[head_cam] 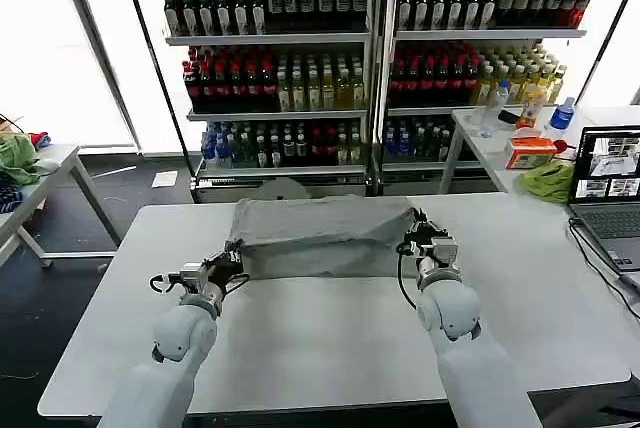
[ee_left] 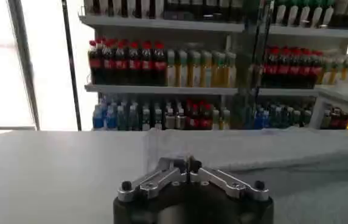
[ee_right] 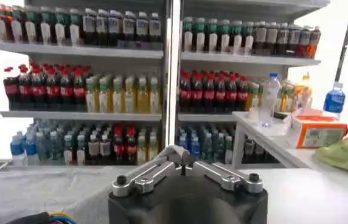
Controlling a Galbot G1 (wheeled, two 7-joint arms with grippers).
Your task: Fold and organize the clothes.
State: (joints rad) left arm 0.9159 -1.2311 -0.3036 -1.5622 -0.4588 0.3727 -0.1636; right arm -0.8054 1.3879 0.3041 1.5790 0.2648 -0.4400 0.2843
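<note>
both grippers pinch shirt corners

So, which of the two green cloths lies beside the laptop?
The green cloth on the side table at the robot's right, next to the laptop. The other green cloth lies on the table at the far left.

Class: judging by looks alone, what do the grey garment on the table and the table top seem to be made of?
The grey garment: soft matte fabric, probably cotton knit; it sags and creases where both grippers hold its corners. The table top: a hard, smooth, pale sheet, perhaps laminate or plastic; flat, with faint sheen.
</note>
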